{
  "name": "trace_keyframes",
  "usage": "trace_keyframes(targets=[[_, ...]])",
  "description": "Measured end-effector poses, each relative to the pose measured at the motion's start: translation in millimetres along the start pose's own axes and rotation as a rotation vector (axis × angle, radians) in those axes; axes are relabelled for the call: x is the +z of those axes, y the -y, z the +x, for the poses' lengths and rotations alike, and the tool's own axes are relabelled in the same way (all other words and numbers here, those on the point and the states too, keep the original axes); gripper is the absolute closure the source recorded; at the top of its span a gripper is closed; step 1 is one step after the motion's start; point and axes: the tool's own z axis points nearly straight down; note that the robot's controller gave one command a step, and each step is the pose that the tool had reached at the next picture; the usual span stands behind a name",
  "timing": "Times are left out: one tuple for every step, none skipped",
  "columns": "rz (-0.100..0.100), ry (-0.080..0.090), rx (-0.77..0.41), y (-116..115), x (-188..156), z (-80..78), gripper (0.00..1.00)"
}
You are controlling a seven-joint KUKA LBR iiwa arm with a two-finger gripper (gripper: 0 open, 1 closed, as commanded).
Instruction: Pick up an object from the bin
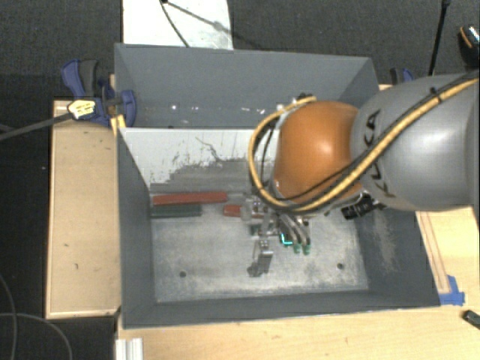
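Hanging low, gripper [260, 261] — small red block [232, 211] half-hidden.

Black lettering on the grey arm [427, 163] reads KUKA, partly crossed by a cable [405, 130].

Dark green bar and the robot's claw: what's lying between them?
In the camera view, a small red-brown piece lies on the bin floor between the dark green bar and the gripper, nearer the gripper; otherwise bare floor.
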Motion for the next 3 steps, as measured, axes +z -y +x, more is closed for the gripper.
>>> trace_keyframes(targets=[[0.001,0.007,0.063,39.0,100.0,-65.2,0.00],[0.000,0.011,0.075,54.5,103.9,-91.8,0.00],[-0.002,0.009,0.078,53.0,103.1,-90.9,1.00]])
